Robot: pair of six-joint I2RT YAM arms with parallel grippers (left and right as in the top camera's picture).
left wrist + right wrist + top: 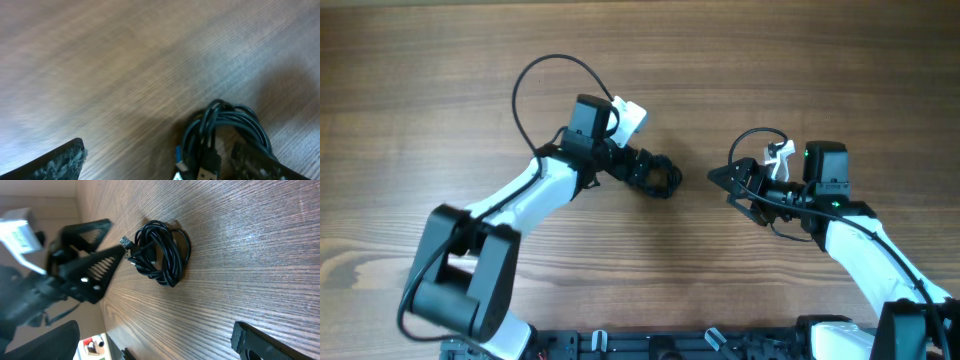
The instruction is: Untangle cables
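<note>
Mid-desk (pixel 440 80): coiled cables (pixel 162 252) lie loose at tips of left pincer (pixel 116 236), spread wide, gripping nothing. Right pincer (pixel 718 182) wide, empty, near cables' right.

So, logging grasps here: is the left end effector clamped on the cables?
No, the left end effector stands open, with the cables lying bundled on the table by its fingertips.

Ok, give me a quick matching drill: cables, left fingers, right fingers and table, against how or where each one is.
1. cables
2. left fingers
3. right fingers
4. table

A. brown wood grain
B. open, tips right at the bundle
C. open, a gap away from the bundle
D. black, coiled in a knot

Pairs: 1-D, 2-B, 3-C, 4-A
</note>
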